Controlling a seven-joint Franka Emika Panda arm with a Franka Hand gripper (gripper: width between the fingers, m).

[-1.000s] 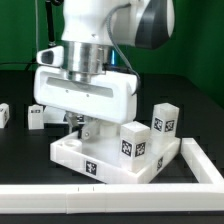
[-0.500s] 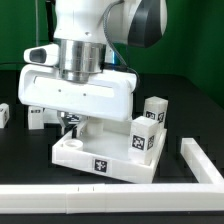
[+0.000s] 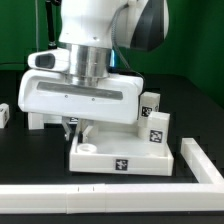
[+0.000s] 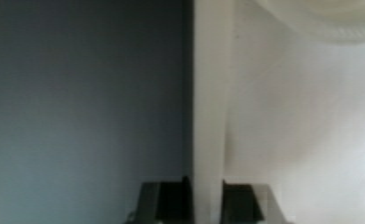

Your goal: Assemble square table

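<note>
The square table's white slab (image 3: 120, 160) lies on the dark table with a round socket (image 3: 88, 148) at its near left corner. Two tagged white legs (image 3: 157, 128) (image 3: 148, 102) stand upright on the side of the slab toward the exterior view's right. My gripper (image 3: 78, 130) reaches down under the big white hand to the slab's left rim. In the wrist view its two dark fingers (image 4: 161, 203) sit on either side of the thin white rim wall (image 4: 205, 100), so the gripper (image 4: 204, 203) is shut on that rim.
A long white bar fence (image 3: 100, 200) runs along the front and turns up at the exterior view's right (image 3: 205, 165). Loose tagged legs (image 3: 4, 113) (image 3: 36, 120) lie at the left, partly hidden behind the hand.
The slab has swung round flat on the table in my grip. Its front edge now runs parallel to the fence, and it sits further toward the exterior view's right.
</note>
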